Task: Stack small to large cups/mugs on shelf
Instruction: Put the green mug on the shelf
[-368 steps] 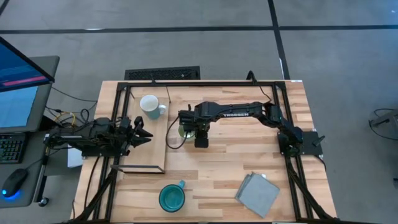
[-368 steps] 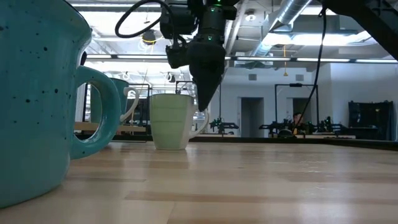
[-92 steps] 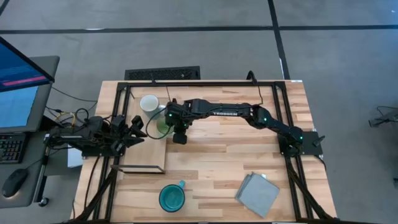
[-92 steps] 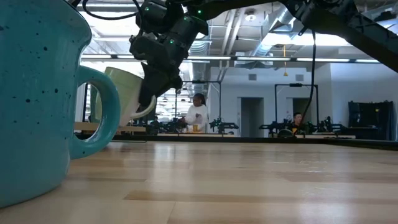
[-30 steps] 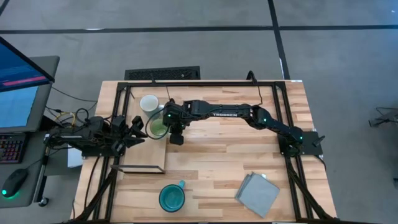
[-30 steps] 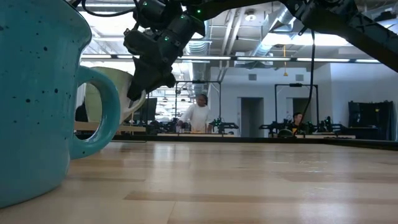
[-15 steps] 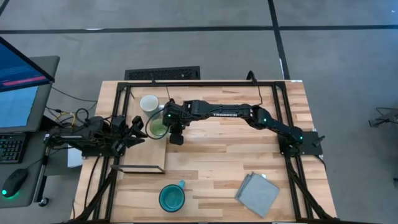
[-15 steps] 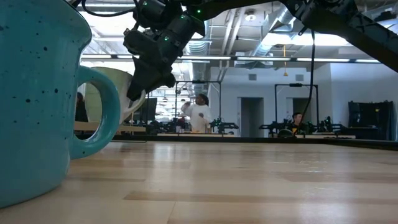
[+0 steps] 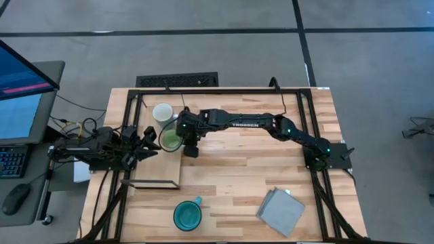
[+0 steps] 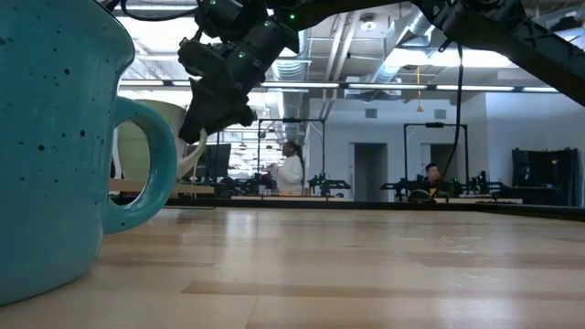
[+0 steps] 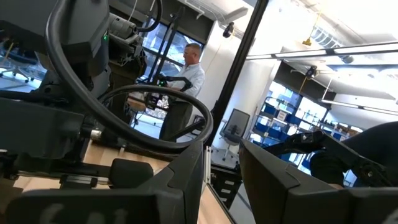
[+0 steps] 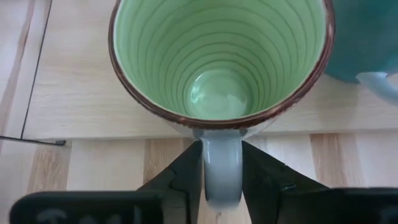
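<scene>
My right gripper reaches across from the table's right side and is shut on the light-green mug, which is over the right part of the shelf. The right wrist view looks down into this mug. The white mug stands on the shelf's far end, just beyond the green one. The teal-blue mug stands on the table near its near edge and fills the left of the low view. My left gripper waits open at the shelf's left side. My right gripper pinches the green mug's handle between its two fingers, one on each flat side. The fingers slant down from the table's right. The mug is about upright, mouth up, above the shelf board. I cannot tell whether its base rests there.
A grey folded cloth lies at the table's near right. The neighbouring mug's bluish wall and handle are close beside the green mug. A black frame edges the table. People move in the room beyond.
My right gripper has edged a little toward the table's left edge, carrying the green mug farther over the shelf. The mug has stayed upright in the same hold. The left arm has kept still.
</scene>
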{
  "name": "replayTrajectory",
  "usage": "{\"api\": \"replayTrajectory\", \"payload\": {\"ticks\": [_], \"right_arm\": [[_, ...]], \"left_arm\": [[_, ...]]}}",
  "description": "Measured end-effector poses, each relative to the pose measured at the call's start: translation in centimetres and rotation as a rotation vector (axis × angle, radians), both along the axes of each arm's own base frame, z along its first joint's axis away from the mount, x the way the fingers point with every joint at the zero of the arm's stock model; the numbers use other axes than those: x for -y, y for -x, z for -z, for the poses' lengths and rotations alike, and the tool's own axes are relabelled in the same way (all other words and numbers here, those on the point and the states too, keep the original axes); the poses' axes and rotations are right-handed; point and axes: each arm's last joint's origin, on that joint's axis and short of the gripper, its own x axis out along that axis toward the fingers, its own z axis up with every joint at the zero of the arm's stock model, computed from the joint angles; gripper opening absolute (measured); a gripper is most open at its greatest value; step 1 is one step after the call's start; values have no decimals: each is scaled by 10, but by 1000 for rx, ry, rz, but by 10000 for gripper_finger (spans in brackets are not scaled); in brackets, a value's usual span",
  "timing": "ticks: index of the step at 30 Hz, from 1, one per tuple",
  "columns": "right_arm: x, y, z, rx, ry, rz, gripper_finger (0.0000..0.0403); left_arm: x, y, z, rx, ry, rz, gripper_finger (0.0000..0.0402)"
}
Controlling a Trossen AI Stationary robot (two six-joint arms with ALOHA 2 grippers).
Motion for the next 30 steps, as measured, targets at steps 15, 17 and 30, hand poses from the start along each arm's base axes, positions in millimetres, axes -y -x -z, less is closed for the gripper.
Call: {"api": "replayTrajectory", "payload": {"ticks": [15, 17, 30], "right_arm": [[0, -6, -4, 73, 6, 0, 186], [0, -6, -5, 80, 6, 0, 189], [0, -6, -5, 79, 5, 1, 180]], "left_arm": [[0, 0, 2, -19, 0, 0, 99], [0, -1, 2, -19, 0, 0, 99], [0, 0, 2, -19, 0, 0, 98]]}}
